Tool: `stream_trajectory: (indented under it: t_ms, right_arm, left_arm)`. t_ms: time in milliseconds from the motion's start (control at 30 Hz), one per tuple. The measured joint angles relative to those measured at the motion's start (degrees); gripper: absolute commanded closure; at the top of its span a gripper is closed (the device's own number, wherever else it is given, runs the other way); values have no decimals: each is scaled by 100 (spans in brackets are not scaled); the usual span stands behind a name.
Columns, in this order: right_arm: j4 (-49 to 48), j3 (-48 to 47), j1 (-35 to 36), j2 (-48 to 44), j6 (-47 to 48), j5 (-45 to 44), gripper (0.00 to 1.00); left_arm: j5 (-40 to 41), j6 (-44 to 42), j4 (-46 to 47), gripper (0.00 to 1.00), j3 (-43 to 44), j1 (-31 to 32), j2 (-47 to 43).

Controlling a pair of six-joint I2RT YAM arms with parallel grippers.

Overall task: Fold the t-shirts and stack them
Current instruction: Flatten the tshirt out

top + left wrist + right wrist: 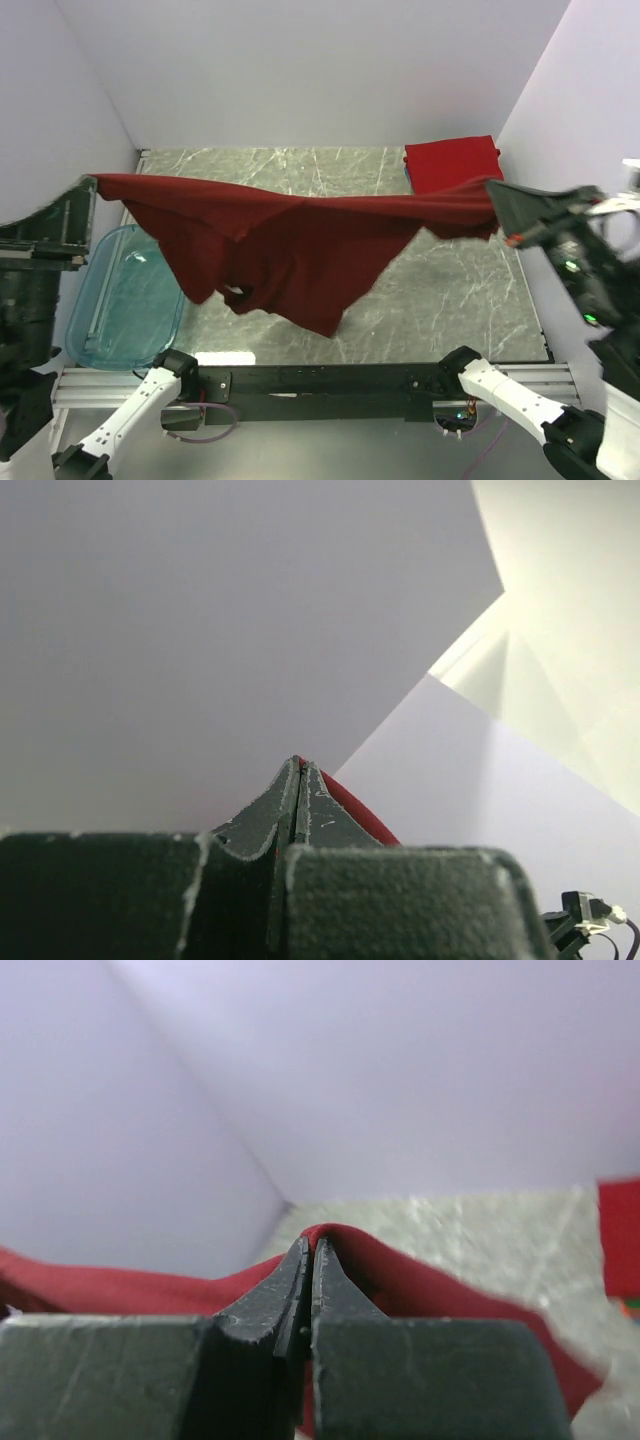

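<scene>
my left pincer (pixel 96 182) and right pincer (pixel 497 205) are each clamped on an end of the dark maroon t-shirt (pixel 290 245). it hangs stretched between them above the tabletop (pixel 460 290), long axis left to right, its bulk sagging toward the near side. the bright red folded t-shirt (pixel 452 163) lies in the far right corner, nearer my right pincer; i cannot tell which parts of the maroon one i grip.
</scene>
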State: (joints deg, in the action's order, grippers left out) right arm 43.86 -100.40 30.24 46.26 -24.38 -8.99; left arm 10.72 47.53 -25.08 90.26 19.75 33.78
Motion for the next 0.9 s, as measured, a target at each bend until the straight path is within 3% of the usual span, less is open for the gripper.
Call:
stream_trajectory:
  t_ms: [167,300,500,633,733,900]
  right_arm:
    - [7,-433,0,11,164,157,100]
    - [31,-409,0,444,356,-52,100]
    - [-149,-260,-472,1733,595,44,100]
    - [-411,-315,-1182,2835,713,741,100]
    - [-179,-1305,-1460,3963,890,1091,100]
    - [199,-3823,-1513,5471,1198,1578,100]
  left_arm:
    - [-186,-155,192,99,328,0,299]
    - [146,-269,269,99,297,0,782]
    - [1126,-557,341,99,557,-22,2566]
    - [1202,-782,354,99,999,-334,3960]
    - [811,-920,232,99,1821,-850,5053]
    - [17,-931,72,99,3921,-1679,6352]
